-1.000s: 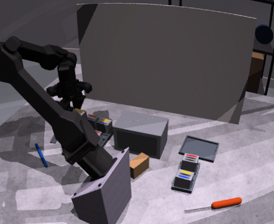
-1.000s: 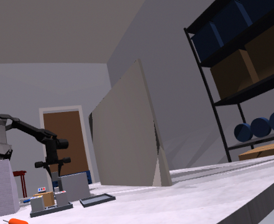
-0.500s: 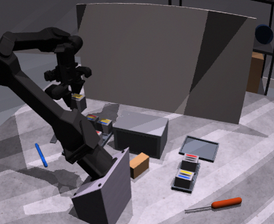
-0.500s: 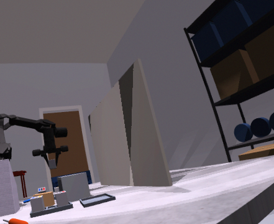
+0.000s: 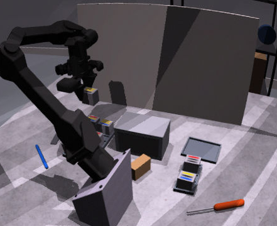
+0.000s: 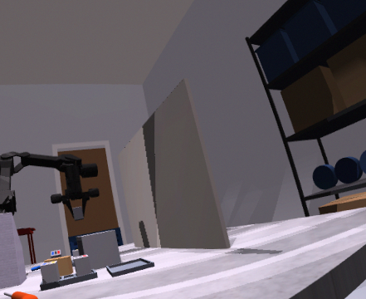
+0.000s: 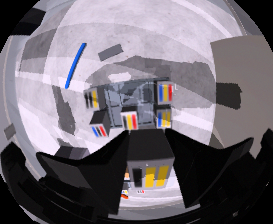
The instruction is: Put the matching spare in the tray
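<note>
At the far left of the table, a blue pen (image 5: 41, 156) is lying flat on the pale surface, well apart from everything else. Just right of it, the arm is rising from a grey mounting block (image 5: 108, 191) and reaching up and back toward the large upright board (image 5: 166, 59). High above the table, the gripper (image 5: 87, 89) is pointing down and clamping a small grey spare (image 5: 91, 95) between its fingers, the spare hanging clear of the surface; yellow and black stripes are showing on its top face. In the wrist view the same spare (image 7: 151, 171) is sitting between the two dark fingers with yellow marks facing the camera.

Below the gripper, a rack (image 5: 105, 139) is holding more spares, two of them (image 5: 93, 119) (image 5: 107, 125) showing coloured stripes; a third is mostly hidden by the arm. Beside the rack to the right, a grey box (image 5: 142, 135) is standing on the table, and a small tan block (image 5: 141, 166) is lying just in front of it.

Further right, a second rack (image 5: 186, 186) is carrying two striped units, one with red and grey bars (image 5: 192, 161) and one with yellow and blue bars (image 5: 186, 179). The dark tray (image 5: 201, 150) is lying flat just behind them, with nothing in it. Nearest the camera on the right, an orange-handled screwdriver (image 5: 220, 206) is resting on the table.
</note>
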Controlling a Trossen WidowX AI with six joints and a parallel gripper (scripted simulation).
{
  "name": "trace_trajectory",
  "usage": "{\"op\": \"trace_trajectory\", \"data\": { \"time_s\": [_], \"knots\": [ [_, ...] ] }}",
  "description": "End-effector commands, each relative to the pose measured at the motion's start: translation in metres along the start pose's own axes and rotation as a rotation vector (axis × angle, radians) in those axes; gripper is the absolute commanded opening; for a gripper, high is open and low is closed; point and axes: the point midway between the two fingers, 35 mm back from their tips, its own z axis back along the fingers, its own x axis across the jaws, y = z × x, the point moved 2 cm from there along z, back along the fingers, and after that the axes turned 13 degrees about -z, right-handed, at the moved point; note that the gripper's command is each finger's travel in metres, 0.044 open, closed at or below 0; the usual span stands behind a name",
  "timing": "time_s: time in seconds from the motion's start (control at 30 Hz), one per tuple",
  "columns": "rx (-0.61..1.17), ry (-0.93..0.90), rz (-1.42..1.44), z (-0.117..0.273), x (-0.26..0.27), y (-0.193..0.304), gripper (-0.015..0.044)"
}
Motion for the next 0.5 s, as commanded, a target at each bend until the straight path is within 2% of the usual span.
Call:
{"op": "trace_trajectory", "data": {
  "time_s": [0.0,0.47],
  "knots": [
    [0.021,0.022,-0.009,0.001,-0.023,0.014,0.0000],
    [0.063,0.041,-0.025,0.005,-0.089,0.067,0.0000]
  ]
}}
